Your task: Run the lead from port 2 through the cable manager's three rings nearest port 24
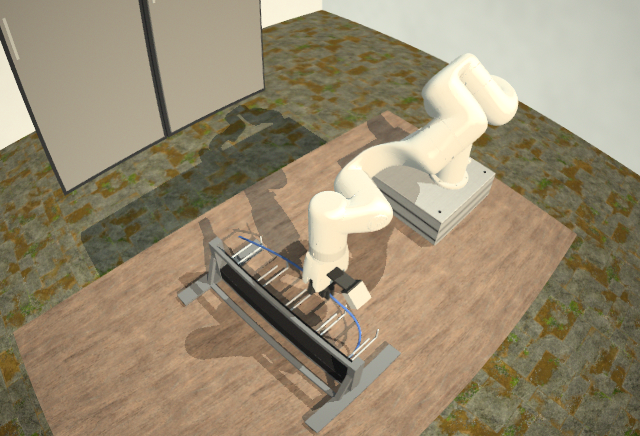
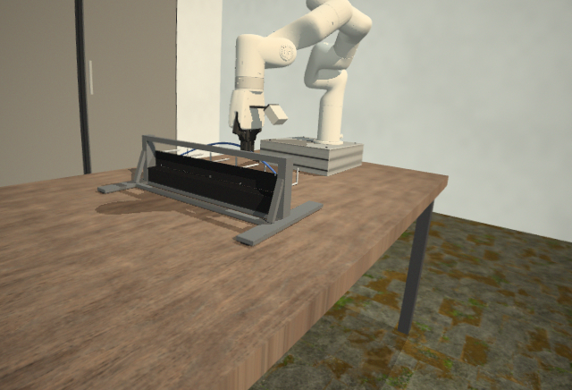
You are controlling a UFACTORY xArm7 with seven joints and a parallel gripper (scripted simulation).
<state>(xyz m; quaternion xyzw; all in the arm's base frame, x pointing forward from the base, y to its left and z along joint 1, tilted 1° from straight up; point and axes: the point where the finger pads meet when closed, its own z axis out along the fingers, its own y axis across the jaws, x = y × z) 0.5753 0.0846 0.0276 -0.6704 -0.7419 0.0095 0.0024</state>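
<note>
A grey rack [image 1: 377, 364] [image 2: 286, 191] with a black patch panel [image 1: 289, 330] [image 2: 207, 182] stands on the wooden table [image 1: 465, 266] [image 2: 138, 284]. Several wire rings stick out of it on the robot's side. A thin blue lead [image 1: 268, 250] [image 2: 216, 144] runs from the rack's far left end over the rings to my gripper [image 1: 321, 292] [image 2: 247, 145]. The gripper is shut on the lead just above the middle rings. Past the fingers the lead arcs down to the end ring [image 1: 364, 346]. Whether it sits inside any ring is too small to tell.
The robot's grey base block [image 1: 449, 209] [image 2: 314, 155] sits at the back of the table. Tall cabinet doors [image 1: 129, 59] [image 2: 46, 76] stand beyond the table. The table's right edge [image 2: 369, 256] is near the rack's foot.
</note>
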